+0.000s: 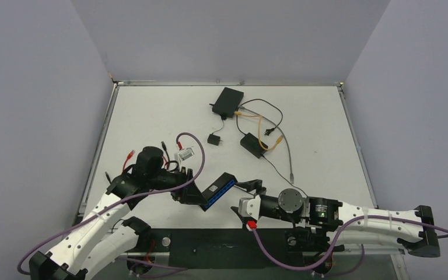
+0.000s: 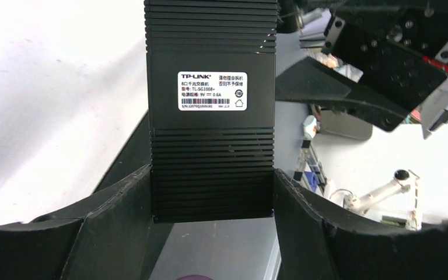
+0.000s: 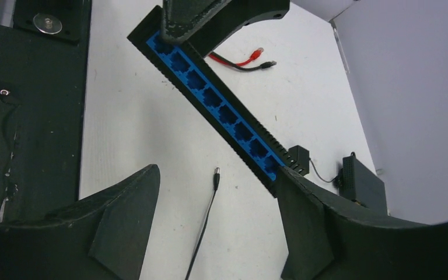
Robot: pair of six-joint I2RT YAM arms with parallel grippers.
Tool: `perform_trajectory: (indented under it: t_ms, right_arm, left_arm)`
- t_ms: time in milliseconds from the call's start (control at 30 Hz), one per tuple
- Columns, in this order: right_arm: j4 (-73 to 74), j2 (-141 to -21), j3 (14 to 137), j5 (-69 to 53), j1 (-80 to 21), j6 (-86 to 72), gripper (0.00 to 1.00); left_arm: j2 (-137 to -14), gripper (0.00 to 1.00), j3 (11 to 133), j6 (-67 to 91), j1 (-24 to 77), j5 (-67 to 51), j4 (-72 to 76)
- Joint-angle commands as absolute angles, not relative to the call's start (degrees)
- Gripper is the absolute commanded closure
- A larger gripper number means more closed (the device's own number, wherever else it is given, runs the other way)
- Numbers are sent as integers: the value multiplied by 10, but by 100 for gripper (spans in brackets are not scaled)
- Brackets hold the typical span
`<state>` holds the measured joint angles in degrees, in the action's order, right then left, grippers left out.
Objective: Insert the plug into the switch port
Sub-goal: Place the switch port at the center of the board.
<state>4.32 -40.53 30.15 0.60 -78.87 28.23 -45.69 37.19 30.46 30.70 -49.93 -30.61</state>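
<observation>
My left gripper (image 1: 197, 190) is shut on a black network switch (image 1: 219, 190) and holds it tilted above the table, its blue port row facing my right gripper. In the left wrist view the switch's labelled underside (image 2: 210, 116) sits clamped between my fingers (image 2: 122, 216). In the right wrist view the blue port row (image 3: 216, 108) runs diagonally ahead. A thin black cable ending in a barrel plug (image 3: 216, 175) lies on the table below the gap of my right gripper (image 3: 216, 204). My right gripper (image 1: 251, 189) is open and empty, just right of the switch.
A second black box (image 1: 228, 102) with yellow and orange cables sits at the back. A power adapter (image 1: 253, 144) and a small black plug block (image 1: 214, 140) lie mid-table. Red and black cable ends (image 3: 259, 53) lie beyond the switch. A black mounting plate (image 1: 210, 245) lines the near edge.
</observation>
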Motion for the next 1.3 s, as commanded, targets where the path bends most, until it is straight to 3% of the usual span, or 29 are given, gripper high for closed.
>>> perform_trajectory:
  t_ms: [0,267,567,1067,1200,1267]
  right_arm:
    - [38,-391,347,-25,-794,332,31]
    - [88,-423,417,-61,-792,388,30]
    - [175,-437,453,-193,-761,408,30]
    - [132,-478,450,-328,-685,404,30]
    - [117,-497,453,-368,-669,396,37]
    - [110,-502,453,-389,-661,388,47]
  left_arm:
    - [-417,100,354,340,308,-580,-257]
    - [-368,100,324,369,307,-620,-243]
    - [-331,100,306,390,309,-651,-223]
    - [-284,100,276,434,325,-668,-177]
    - [-278,100,265,454,325,-674,-143]
    - [-276,100,263,462,325,-676,-134]
